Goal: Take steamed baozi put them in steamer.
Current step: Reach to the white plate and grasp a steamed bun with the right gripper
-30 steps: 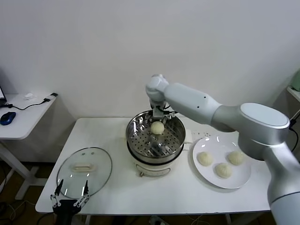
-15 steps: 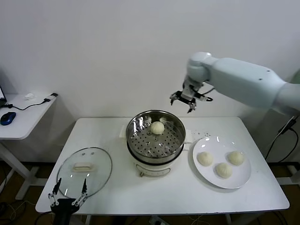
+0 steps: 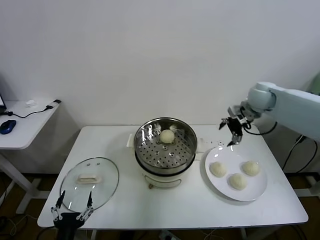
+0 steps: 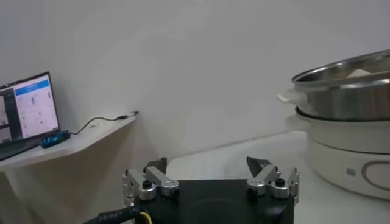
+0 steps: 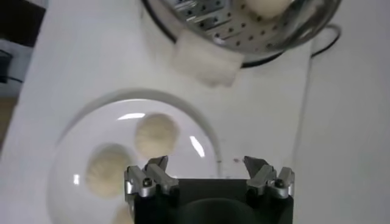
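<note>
My right tool (image 3: 232, 131) hangs empty with its jaws wide, above the table's (image 3: 120, 150) far right part, over the far rim of the plate (image 3: 256, 191). Three baozi (image 3: 217, 169) lie on that plate; one bun (image 3: 167, 136) sits in the steamer (image 3: 145, 132) mid-table. My left tool (image 3: 73, 208) waits spread open off the near left corner.

One pale domed baozi (image 3: 167, 135) sits in the shiny steamer (image 3: 150, 131), three apparently identical baozi (image 3: 218, 169) nearby.
</note>
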